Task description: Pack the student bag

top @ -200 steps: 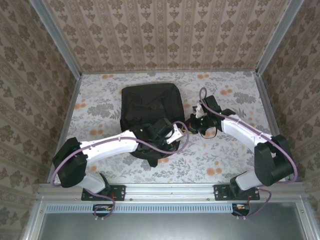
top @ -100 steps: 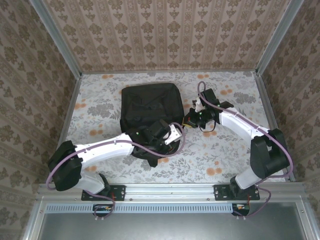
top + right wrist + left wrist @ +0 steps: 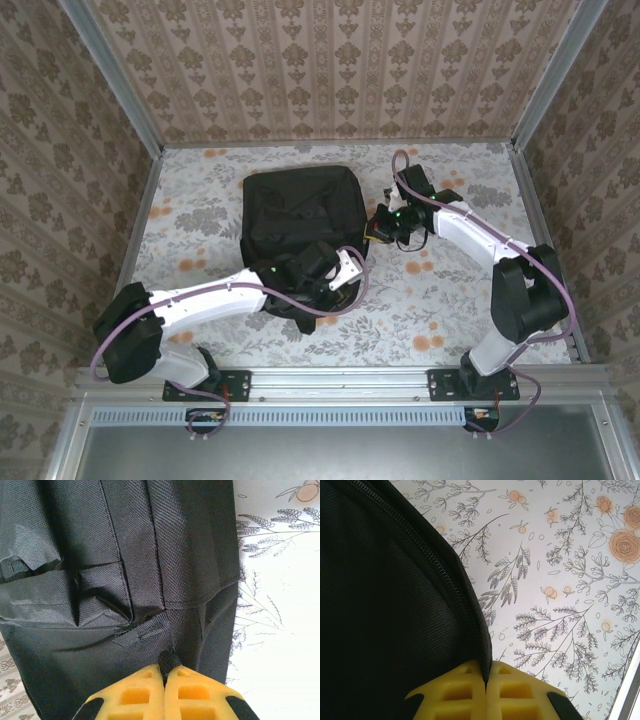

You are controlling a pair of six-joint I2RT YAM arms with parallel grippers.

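On the middle of the flowered table [image 3: 455,305], a little toward the far wall, the student bag [image 3: 300,210] lies flat, black and soft. Its right side has a stitched seam and a small fabric tab [image 3: 168,660] near the edge. The right gripper [image 3: 379,228] sits against that side; in its wrist view the yellow fingers [image 3: 135,692] are pressed together with the tab pinched between their tips. The left gripper [image 3: 338,278] rests at the bag's near right corner. Its wrist view shows the two yellow pads [image 3: 457,695] closed tight on the bag's zippered edge [image 3: 455,580], the fabric rim running down into the slit between them. Both arms reach inward from the near rail. Patterned wallpaper [image 3: 330,70] lines the walls around the table.
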